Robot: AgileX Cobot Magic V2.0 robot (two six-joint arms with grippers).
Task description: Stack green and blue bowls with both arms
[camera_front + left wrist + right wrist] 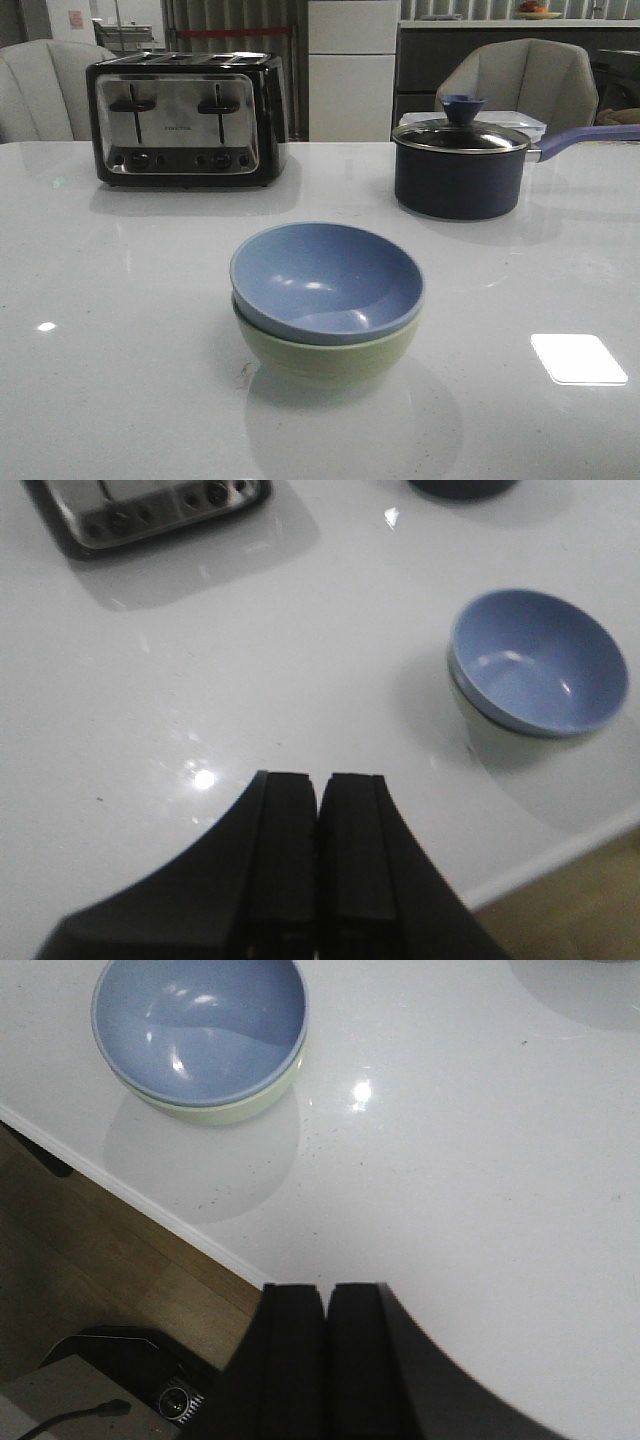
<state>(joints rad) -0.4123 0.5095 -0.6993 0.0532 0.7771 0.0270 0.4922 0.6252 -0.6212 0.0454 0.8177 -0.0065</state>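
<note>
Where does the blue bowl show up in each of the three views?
Front view: blue bowl at centre, nested in the green bowl.
Left wrist view: at the right edge, beyond the shut left claw.
Right wrist view: in the upper left corner, away from the shut right claw.
Shared landmark: the green bowl under it, seen in all three.

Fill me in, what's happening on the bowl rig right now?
Nothing is being handled. The blue bowl sits nested inside the green bowl near the front middle of the table, so the stack looks done. Both arms are clear of it: the left gripper and right gripper have their fingers closed and empty. The toaster and saucepan stand at the back.
</note>
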